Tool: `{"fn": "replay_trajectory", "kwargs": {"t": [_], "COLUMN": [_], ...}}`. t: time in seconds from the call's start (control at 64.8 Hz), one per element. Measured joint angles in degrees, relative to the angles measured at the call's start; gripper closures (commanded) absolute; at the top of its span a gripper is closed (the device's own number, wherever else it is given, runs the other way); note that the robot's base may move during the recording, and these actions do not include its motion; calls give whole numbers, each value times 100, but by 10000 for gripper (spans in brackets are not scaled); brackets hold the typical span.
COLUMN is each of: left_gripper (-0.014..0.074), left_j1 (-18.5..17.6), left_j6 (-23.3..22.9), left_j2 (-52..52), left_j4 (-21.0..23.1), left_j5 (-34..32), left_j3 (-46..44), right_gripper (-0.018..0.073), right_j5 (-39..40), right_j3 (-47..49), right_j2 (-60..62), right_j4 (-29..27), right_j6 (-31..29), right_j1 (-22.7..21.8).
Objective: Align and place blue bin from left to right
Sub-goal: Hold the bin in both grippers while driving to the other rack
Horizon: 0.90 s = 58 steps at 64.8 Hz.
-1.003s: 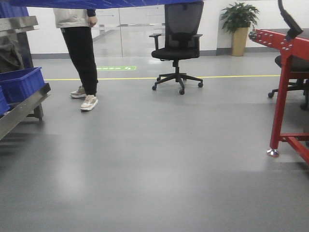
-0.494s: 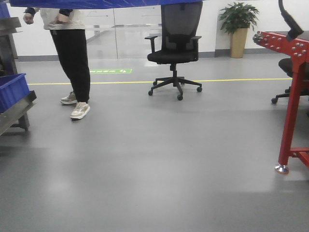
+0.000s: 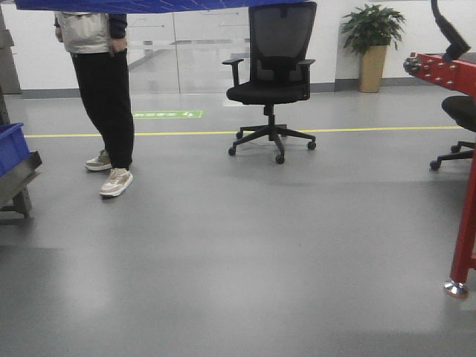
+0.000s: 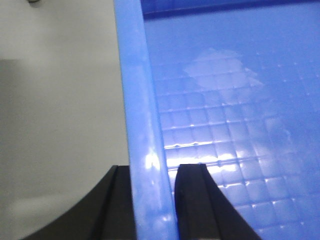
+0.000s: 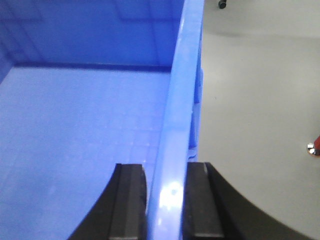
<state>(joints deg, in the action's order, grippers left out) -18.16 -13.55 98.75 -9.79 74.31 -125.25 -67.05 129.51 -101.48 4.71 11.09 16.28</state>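
Note:
The blue bin (image 3: 149, 5) shows in the front view only as a blue strip along the top edge, held up off the floor. In the left wrist view its left rim (image 4: 140, 100) runs up the frame, with the gridded floor of the bin to the right. My left gripper (image 4: 152, 200) is shut on that rim, one black finger on each side. In the right wrist view the right rim (image 5: 182, 100) stands between the black fingers of my right gripper (image 5: 167, 200), which is shut on it. The bin's inside is empty.
A person (image 3: 104, 89) stands at the left. A black office chair (image 3: 271, 82) is straight ahead at a yellow floor line (image 3: 186, 134). A red metal frame (image 3: 465, 223) stands at the right edge, a dark blue crate (image 3: 9, 145) on a metal rack at the left edge. A potted plant (image 3: 372, 44) is far back.
The rack and dark crate have slid toward the left edge, the red frame toward the right and lower. The person has stepped a little to the left.

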Motion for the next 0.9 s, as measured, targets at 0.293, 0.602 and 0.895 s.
{"fn": "replay_trajectory", "kwargs": {"t": [0.293, 0.602, 0.895], "left_gripper": [612, 612, 612], "left_j1": [0, 0, 0], "left_j6": [0, 0, 0], "left_j2": [0, 0, 0], "left_j4": [0, -13, -13], "left_j5": [0, 0, -13], "left_j3": [0, 0, 0], "right_gripper": [631, 631, 631], "right_j5": [0, 12, 12], "right_j3": [0, 0, 0], "right_j2": [0, 0, 0], "right_j4": [0, 0, 0], "right_j6": [0, 0, 0], "right_j1": [0, 0, 0]}}
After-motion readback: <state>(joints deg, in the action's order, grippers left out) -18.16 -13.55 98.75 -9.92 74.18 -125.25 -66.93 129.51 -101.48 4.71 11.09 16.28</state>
